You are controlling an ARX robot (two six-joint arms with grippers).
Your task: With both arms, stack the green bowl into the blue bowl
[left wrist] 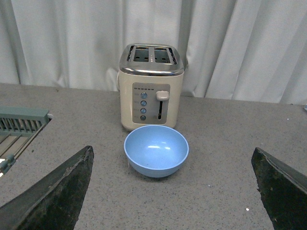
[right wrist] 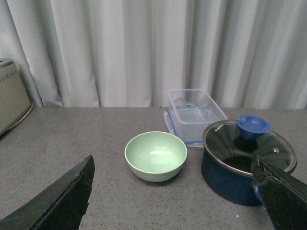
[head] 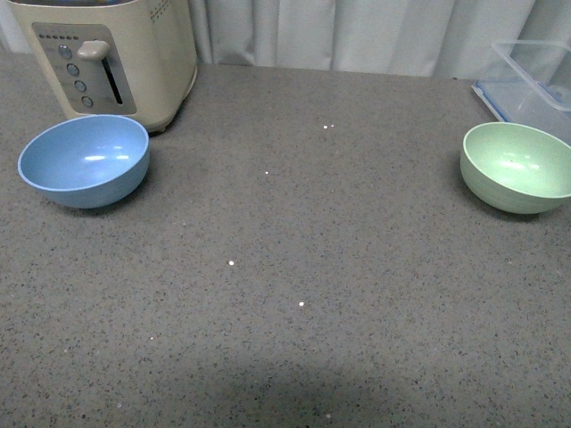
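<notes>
Pale curtains [head: 357, 31] hang behind a grey speckled desk [head: 285, 339]. On the far left of the desk sits the blue bowl [head: 83, 160], upright and empty, just on the near side of a cream toaster [head: 134, 53]. On the far right sits the green bowl [head: 516, 167], also upright and empty, well apart from the blue one. A clear plastic box [head: 540, 76] stands just behind it. The wide middle of the desk lies between the two bowls, and neither arm shows in the front view.

The left wrist view looks along the desk at the blue bowl, with the toaster behind it. The left jaws show as two dark tips spread wide, with nothing between them but bare desk; the bowl lies beyond them, untouched. A slatted rack [left wrist: 21, 120] shows at the edge of that view.

The right wrist view faces the green bowl. The right jaws are likewise spread wide and hold nothing, short of the bowl. Beside the bowl and the box stands a dark blue pot [right wrist: 225, 179] under a glass lid [right wrist: 244, 151] with a blue knob [right wrist: 253, 126].
</notes>
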